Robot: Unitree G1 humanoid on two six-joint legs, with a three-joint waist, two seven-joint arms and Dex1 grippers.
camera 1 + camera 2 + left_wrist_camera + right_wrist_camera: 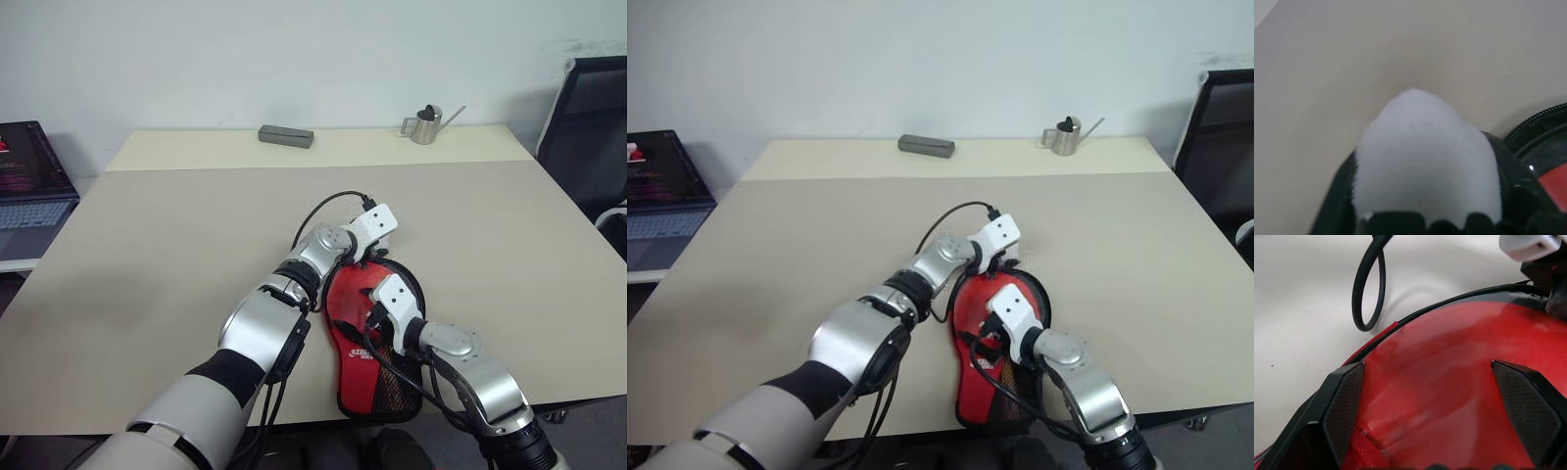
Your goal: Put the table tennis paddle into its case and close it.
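Observation:
The case [364, 364] lies flat near the table's front edge, red with a black mesh pocket and white lettering, a black zippered rim around its round end. My left gripper [388, 255] is at the far rim, closed, with the case's white pompom [1422, 161] between its fingers. My right gripper [1435, 406] hovers low over the round end, open, its black fingers [1344, 406] spread wide above a glossy red surface [1449, 362]. I cannot tell whether that surface is the paddle's face or the case's own side. No handle shows.
A grey rectangular box [286, 136] and a small metal watering can [427, 124] stand at the table's far edge. A laptop [29, 186] sits off to the left and a black chair [593, 127] to the right. A black cable [1369, 289] loops beside the case.

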